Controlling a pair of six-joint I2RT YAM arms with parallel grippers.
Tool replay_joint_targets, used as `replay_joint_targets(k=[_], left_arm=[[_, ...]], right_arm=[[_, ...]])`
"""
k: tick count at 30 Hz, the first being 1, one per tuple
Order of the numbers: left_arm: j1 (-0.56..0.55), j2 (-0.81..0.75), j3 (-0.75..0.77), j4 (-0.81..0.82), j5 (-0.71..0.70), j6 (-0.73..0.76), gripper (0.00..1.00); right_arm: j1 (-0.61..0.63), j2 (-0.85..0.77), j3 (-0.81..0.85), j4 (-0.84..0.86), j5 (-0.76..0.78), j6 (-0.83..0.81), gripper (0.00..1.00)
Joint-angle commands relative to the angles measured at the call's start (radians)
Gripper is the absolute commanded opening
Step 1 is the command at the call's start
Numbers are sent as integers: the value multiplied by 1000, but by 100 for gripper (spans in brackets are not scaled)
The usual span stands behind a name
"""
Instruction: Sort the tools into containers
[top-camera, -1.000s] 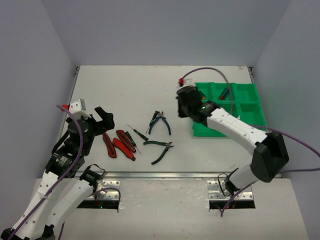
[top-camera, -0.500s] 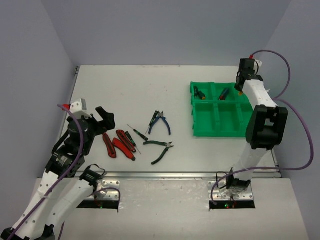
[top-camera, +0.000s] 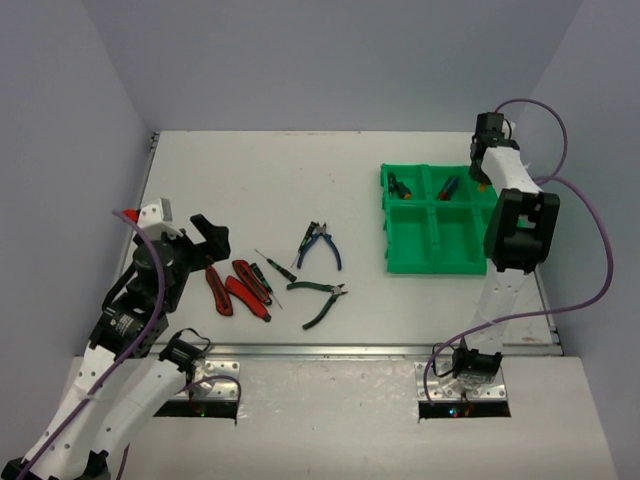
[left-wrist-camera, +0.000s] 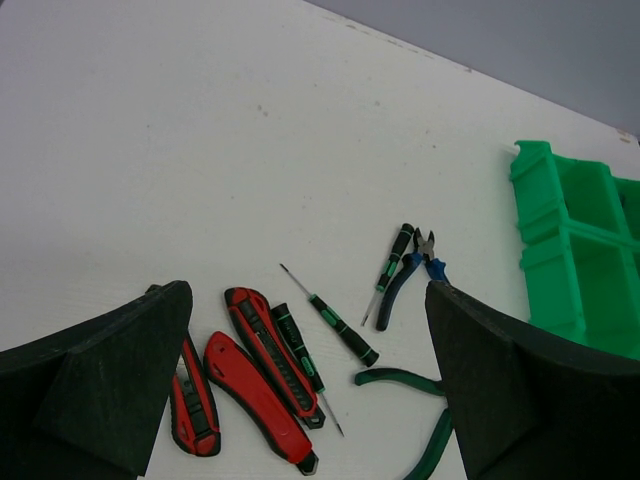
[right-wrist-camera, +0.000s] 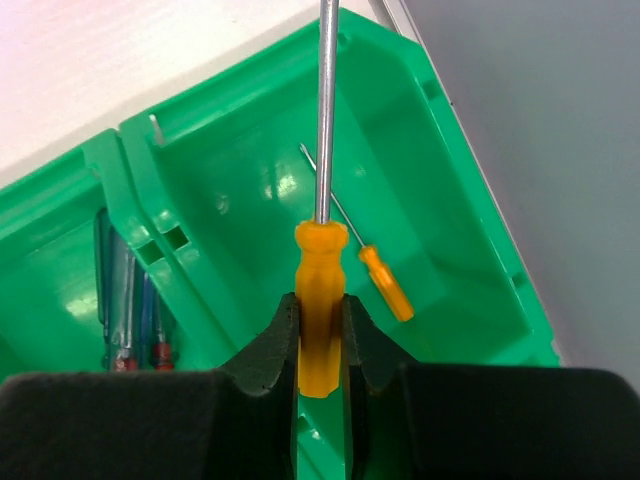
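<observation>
My right gripper (right-wrist-camera: 320, 330) is shut on the yellow handle of a screwdriver (right-wrist-camera: 320, 262), its shaft pointing away. It hangs over the far right compartment of the green tray (right-wrist-camera: 140, 200), where a small orange screwdriver (right-wrist-camera: 386, 284) lies. In the top view this gripper (top-camera: 485, 168) is at the tray's (top-camera: 440, 268) far right corner. My left gripper (top-camera: 208, 232) is open and empty above the tools on the table: red cutters (left-wrist-camera: 265, 345), a green-black screwdriver (left-wrist-camera: 345, 332), blue-handled pliers (top-camera: 322, 246) and green-handled pliers (top-camera: 318, 298).
The tray's far left compartment holds a screwdriver (top-camera: 400, 187), and the far middle one holds red and blue ones (top-camera: 448, 187). The three near compartments look bare. The right arm's purple cable (top-camera: 585, 215) loops beside the tray's right side.
The right arm swung from left of the tray to its far right corner, then shifted slightly. The left arm and the table tools have not moved.
</observation>
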Motion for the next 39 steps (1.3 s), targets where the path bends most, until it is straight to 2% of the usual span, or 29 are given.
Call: replay_joint_targets(k=[1, 3, 5, 9, 13, 17, 20, 22, 24, 28, 32, 37, 38, 39], left_arm=[[-7, 2, 0, 50, 19, 12, 100], [-7, 3, 0, 50, 21, 12, 100], [-7, 3, 0, 51, 25, 14, 100], [-7, 4, 0, 52, 26, 15, 100], [-7, 11, 0, 53, 30, 17, 100], [-7, 17, 0, 53, 24, 17, 100], [-5, 35, 4, 47, 7, 14, 100], [-5, 43, 6, 44, -1, 11, 100], [-5, 49, 6, 42, -7, 11, 100], [1, 64, 6, 42, -15, 9, 100], [6, 83, 8, 41, -15, 9, 100], [19, 95, 9, 41, -10, 10, 100], [21, 97, 9, 41, -9, 11, 100], [25, 98, 9, 42, -6, 12, 100]], right_arm=[[-18, -53, -17, 4, 22, 12, 13], [-21, -65, -27, 4, 23, 14, 16], [-23, -88, -38, 4, 19, 13, 34], [-23, -123, -34, -30, -4, 25, 55], [-20, -165, -8, -75, -64, 45, 58], [21, -305, -94, -55, -138, 67, 60], [126, -437, -197, -5, -213, 60, 62], [281, -513, -290, 28, -222, 45, 64], [432, -545, -364, 55, -245, 45, 64], [635, -577, -517, 151, -235, 110, 69], [809, -544, -584, 226, -210, 145, 82], [943, -402, -525, 181, -138, 155, 86], [965, -389, -519, 176, -112, 160, 98], [998, -374, -514, 179, -90, 187, 99]])
